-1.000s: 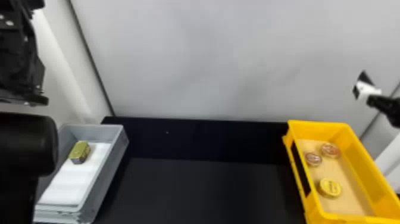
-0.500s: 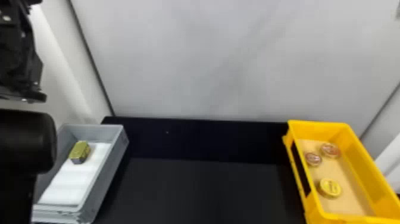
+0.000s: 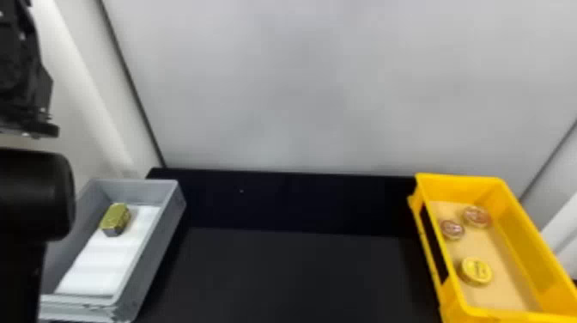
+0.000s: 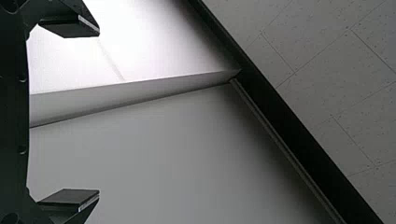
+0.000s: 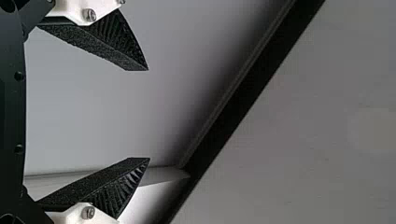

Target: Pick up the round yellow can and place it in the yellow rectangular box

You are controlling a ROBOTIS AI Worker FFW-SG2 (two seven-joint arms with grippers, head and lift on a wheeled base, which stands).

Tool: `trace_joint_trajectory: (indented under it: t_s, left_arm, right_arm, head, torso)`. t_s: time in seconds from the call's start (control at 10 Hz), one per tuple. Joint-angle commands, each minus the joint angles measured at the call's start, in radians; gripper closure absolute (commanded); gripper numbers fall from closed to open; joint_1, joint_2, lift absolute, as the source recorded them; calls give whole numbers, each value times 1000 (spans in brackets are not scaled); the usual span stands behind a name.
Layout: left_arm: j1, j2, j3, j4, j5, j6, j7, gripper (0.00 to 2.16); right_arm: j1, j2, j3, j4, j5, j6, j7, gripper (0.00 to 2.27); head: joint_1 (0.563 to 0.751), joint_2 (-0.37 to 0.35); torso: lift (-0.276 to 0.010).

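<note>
One yellow can (image 3: 477, 271) lies flat inside the yellow box (image 3: 459, 187), on the robot's right. Right hand (image 5: 148, 114): spread wide, empty; judged the nearer side for any adjustment. Left hand (image 4: 99, 113): also spread, empty; would have to cross the tabletop (image 3: 292, 275). Placement looks complete; no reach toward the yellow can needed.

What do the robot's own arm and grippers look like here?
The left arm is black, with a smooth, rounded section. The left gripper is dark, with flat, blocky fingertips edged by a thin pale strip. The right gripper has black, pointed wedge fingers, rough on the inner faces and ribbed at the sides, on white mounts with metal bolts.
</note>
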Motion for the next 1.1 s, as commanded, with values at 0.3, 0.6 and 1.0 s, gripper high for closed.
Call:
trace_joint_trajectory:
  t_s: [0.3, 0.6, 1.0]
  left_arm:
    - [-15, 18, 3, -2, -8, 4, 2, 70]
    - [-21, 25, -3, -12, -8, 20, 2, 68]
    - [-27, 36, 0, -19, -15, 32, 1, 68]
  right_arm:
    - [-79, -84, 37, -30, 52, -37, -6, 102]
    - [-84, -87, 27, -40, 56, -32, 5, 102]
    - [-49, -72, 11, -48, 63, -34, -18, 101]
  head:
    - [663, 54]
    - [663, 54]
    - [663, 54]
  torso:
    - [-10]
    - [-10]
    - [-10]
